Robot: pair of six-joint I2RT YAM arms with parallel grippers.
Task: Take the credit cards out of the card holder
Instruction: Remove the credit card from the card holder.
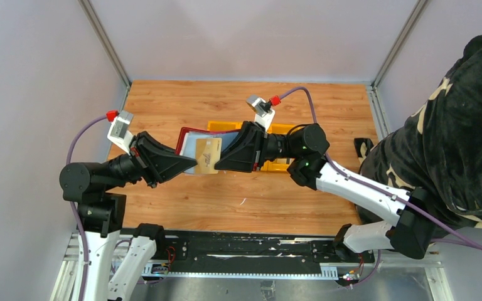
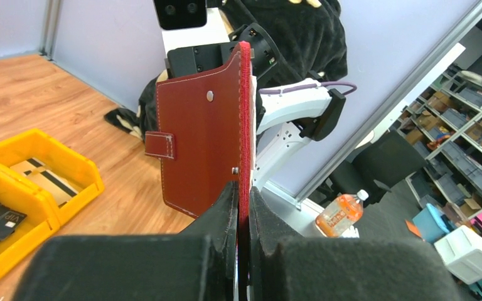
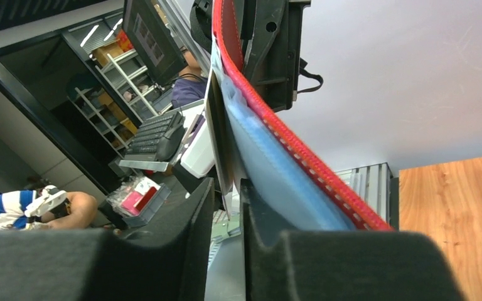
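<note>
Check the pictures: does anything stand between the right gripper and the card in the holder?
Nothing visible does. The right gripper has its fingers parted on either side of the card, which lies against the blue lining of the holder. The left gripper clamps one edge of the holder.

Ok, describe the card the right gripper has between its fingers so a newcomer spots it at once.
Look at the middle of the wooden table, where the open card holder is held up. The credit card lies against its grey-blue lining, between the right gripper's parted fingers. It alone is tan-gold; the holder is red-edged, the bin behind bright yellow.
</note>
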